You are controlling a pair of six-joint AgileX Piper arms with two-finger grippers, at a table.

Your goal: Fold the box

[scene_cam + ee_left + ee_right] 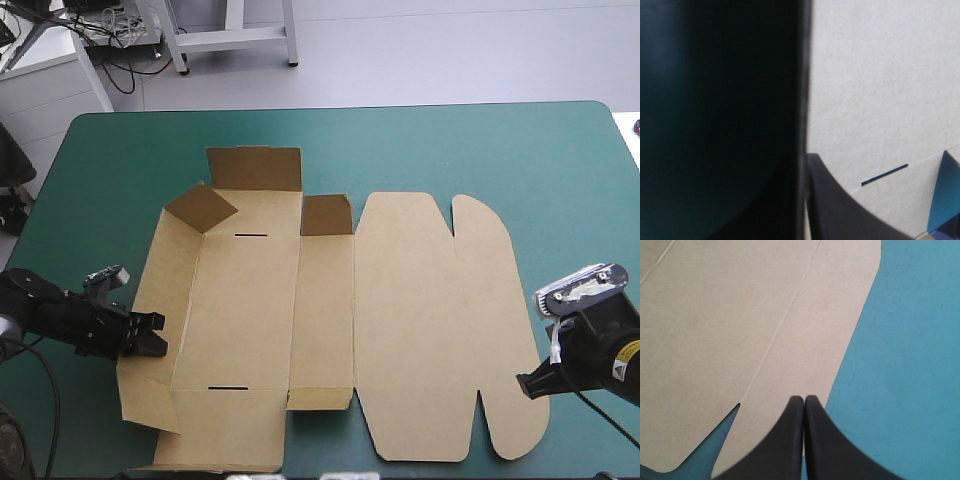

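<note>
The brown box [400, 320] lies as a cut sheet on the teal-green cover. Its lid with two rounded flaps is flat at the right, and its left side wall [160, 280] is tilted up. My left gripper [150, 336] is at that wall's outer edge. In the left wrist view the wall runs edge-on between the jaws as a dark band. One black finger [840, 215] presses its inner side near a slot [885, 175]; the other is hidden behind the board. My right gripper [524, 384] is shut and empty, its tip [804, 399] at the edge of the lid's near flap [740, 330].
Small flaps stand raised at the box's far end [255, 168], at its far left corner [205, 207] and beside the middle panel [325, 213]. Bare teal-green cover [450, 140] stretches beyond the box and to the right of the lid [910, 365].
</note>
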